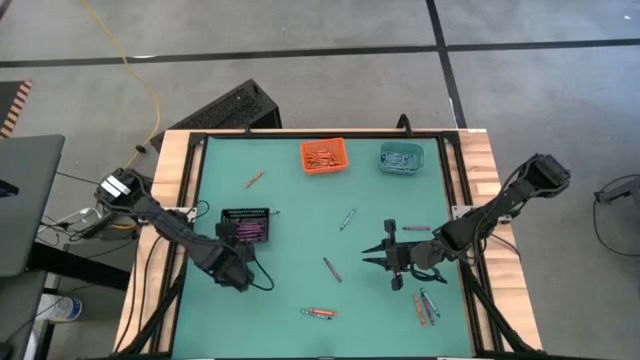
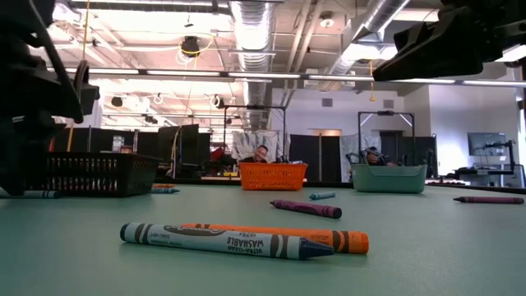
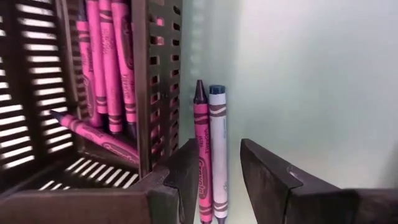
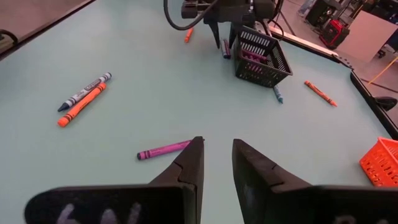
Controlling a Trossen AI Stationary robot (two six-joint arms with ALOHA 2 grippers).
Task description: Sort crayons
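1. On the near part of the green table, a blue crayon and an orange crayon lie touching side by side; in the high view this pair sits near the front edge, between the two arms
2. Toward the right front corner a small cluster of crayons lies just beside the right arm
3. A purple crayon lies alone mid-table, just ahead of the right gripper, which hovers above the surface with its fingers narrowly parted and nothing between them
4. The left gripper is down at the table beside the black bin; its fingers stand partly open, straddling the ends of a pink crayon and a blue-tipped crayon that lie touching along the bin's outer wall. I cannot tell whether the fingers touch either one
5. Inside the black bin several pink crayons lie flat
6. Farther out, one crayon lies tilted near the table's middle, a dark one lies by the right arm, and an orange one lies toward the far left
7. At the far edge the orange bin and the teal bin stand near each other, each holding crayons
8. Beyond the table, in the low view, people sit in the room behind
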